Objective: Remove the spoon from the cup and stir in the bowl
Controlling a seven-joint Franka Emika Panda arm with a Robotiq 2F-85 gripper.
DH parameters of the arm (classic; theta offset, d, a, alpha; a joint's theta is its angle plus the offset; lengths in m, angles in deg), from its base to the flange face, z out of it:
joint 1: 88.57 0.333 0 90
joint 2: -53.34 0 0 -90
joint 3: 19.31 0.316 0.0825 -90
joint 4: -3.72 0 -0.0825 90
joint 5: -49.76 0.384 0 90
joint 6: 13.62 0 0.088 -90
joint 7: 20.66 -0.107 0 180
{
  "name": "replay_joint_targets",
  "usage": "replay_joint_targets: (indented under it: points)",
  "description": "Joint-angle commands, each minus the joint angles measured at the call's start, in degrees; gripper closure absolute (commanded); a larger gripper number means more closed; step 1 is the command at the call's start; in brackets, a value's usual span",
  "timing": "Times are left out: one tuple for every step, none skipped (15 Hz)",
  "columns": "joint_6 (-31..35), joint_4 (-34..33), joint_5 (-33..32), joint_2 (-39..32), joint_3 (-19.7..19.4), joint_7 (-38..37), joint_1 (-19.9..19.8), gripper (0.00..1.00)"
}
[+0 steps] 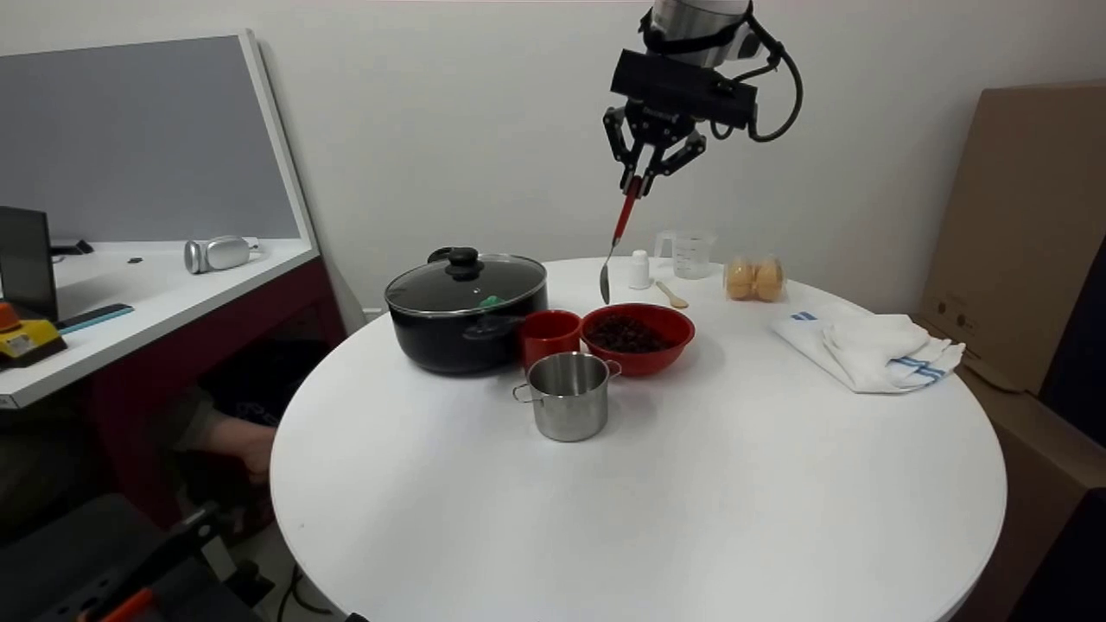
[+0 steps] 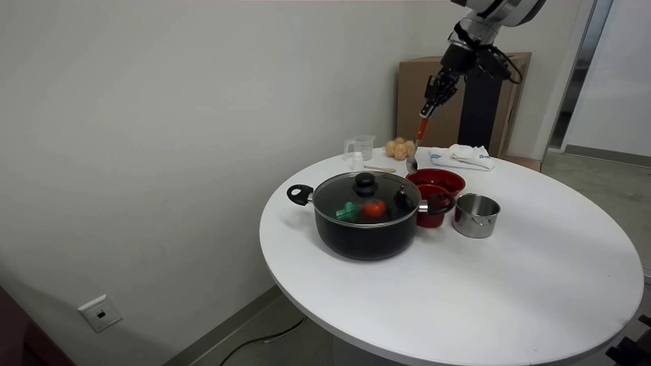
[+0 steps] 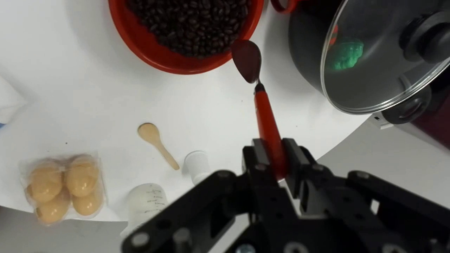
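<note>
In the wrist view, our gripper (image 3: 273,143) clasps the spoon (image 3: 265,109), its length slanting up-left toward the bowl (image 3: 154,54) at top.

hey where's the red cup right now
In an exterior view, the red cup stands between the black pot on its left and the red bowl on its right, with the steel pot in front.
</note>
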Motion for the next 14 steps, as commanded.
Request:
replay_joint_targets:
  points:
    - [-2.33,0.02,0.55,0.15,-0.24,-1.01,0.78,0.96]
    - [-2.54,0.08,0.49,0.11,-0.34,-1.08,0.91,0.96]
    - [-2.67,0.12,0.48,0.1,-0.4,-1.13,0.95,0.96]
    - [-2.77,0.14,0.45,0.03,-0.46,-1.22,0.97,0.96]
    - [-2.86,0.22,0.45,-0.03,-0.48,-1.25,0.97,0.96]
    - [-2.98,0.35,0.37,-0.15,-0.56,-1.4,0.99,0.96]
    - [-3.21,0.46,0.32,-0.23,-0.62,-1.5,0.99,0.96]
    - [-3.49,0.56,0.31,-0.41,-0.7,-1.75,0.98,0.96]
    - [-3.51,0.69,0.22,-0.54,-0.81,-1.99,1.02,0.96]
    - [-3.61,0.73,0.14,-0.75,-0.91,-2.32,0.98,0.96]
    - [-3.64,0.77,0.12,-0.91,-0.99,-2.6,0.93,0.96]
    - [-3.56,0.84,0.06,-1.02,-1.09,-2.8,0.92,0.96]
    - [-3.52,0.87,-0.01,-1.13,-1.16,-2.9,0.9,0.96]
    - [-3.53,0.85,0.02,-1.23,-1.22,-2.93,0.81,0.96]
